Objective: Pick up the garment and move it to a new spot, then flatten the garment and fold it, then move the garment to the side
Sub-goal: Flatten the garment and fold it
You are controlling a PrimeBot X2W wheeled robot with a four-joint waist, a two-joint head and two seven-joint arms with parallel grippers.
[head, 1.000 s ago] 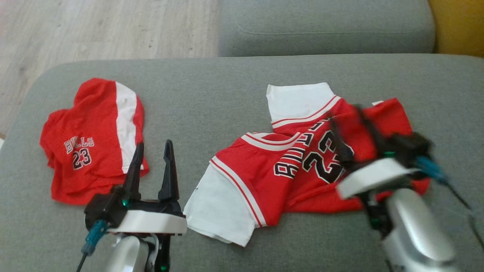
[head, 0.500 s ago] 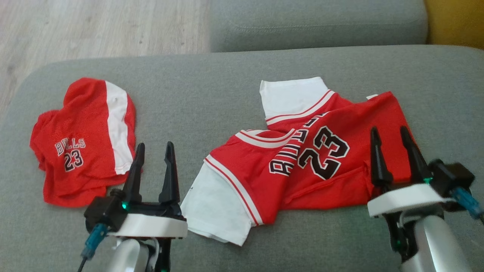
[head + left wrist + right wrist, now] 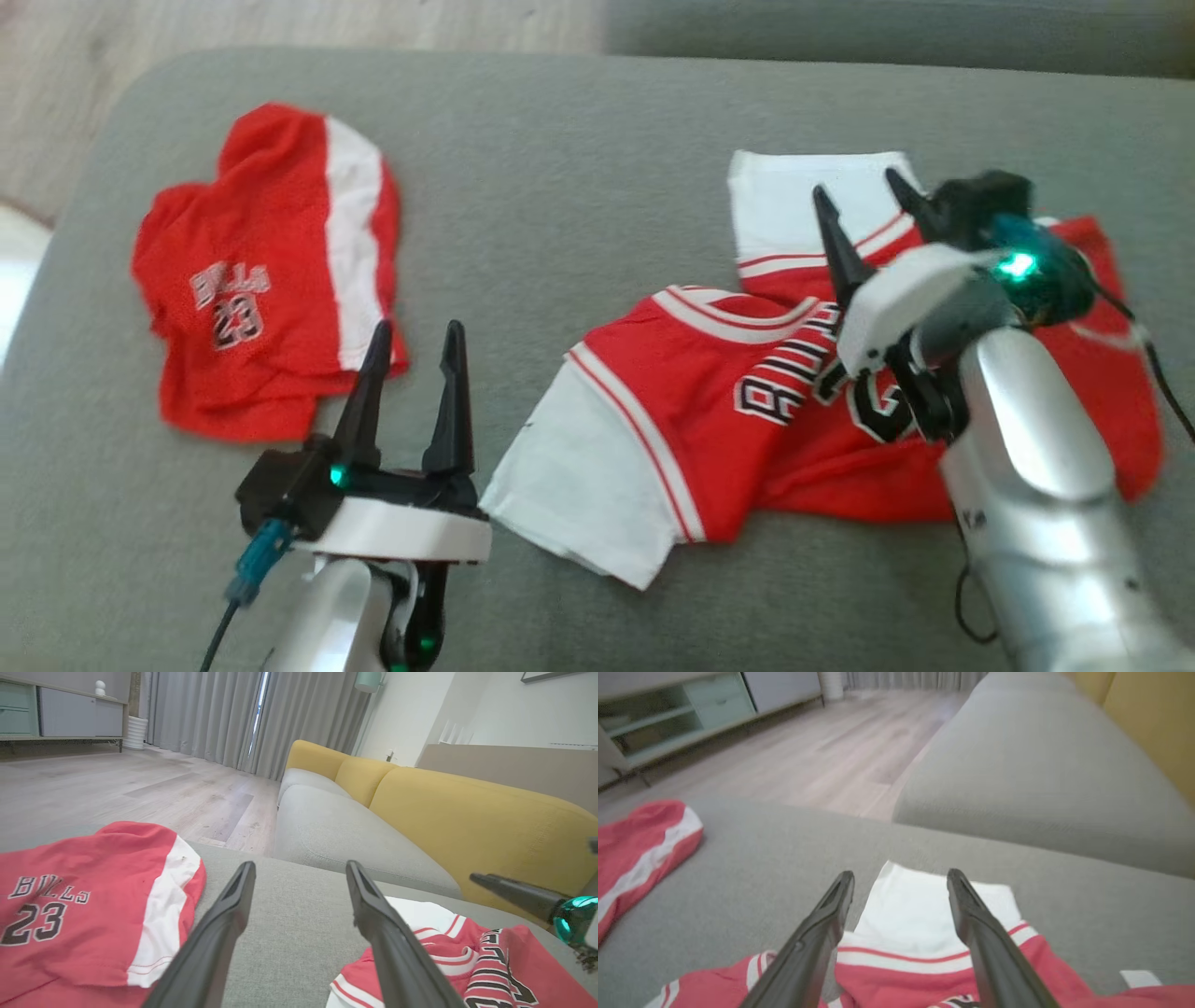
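A crumpled red jersey [image 3: 691, 401] with white sleeves and black "23" lettering lies on the right half of the grey cushion [image 3: 560, 187]. My right gripper [image 3: 857, 184] hovers open over its far white sleeve [image 3: 924, 914], nothing between the fingers; the arm hides part of the lettering. In the right wrist view the right gripper [image 3: 900, 874] points at that sleeve. My left gripper [image 3: 417, 329] stands open and empty between the jersey and red shorts [image 3: 271, 280]. In the left wrist view the left gripper [image 3: 300, 865] points over bare cushion, with the shorts [image 3: 84, 905] left and the jersey [image 3: 467, 961] right.
A second grey seat cushion [image 3: 336, 830] lies beyond a gap, with a yellow backrest [image 3: 467, 816] along the right. Wooden floor [image 3: 117, 788] lies past the cushion's left and far edges. A low cabinet [image 3: 668, 723] stands across the room.
The head camera has tilted down and shifted. My right gripper has moved forward over the jersey, from its near hem to its far white sleeve. The left gripper has stayed put.
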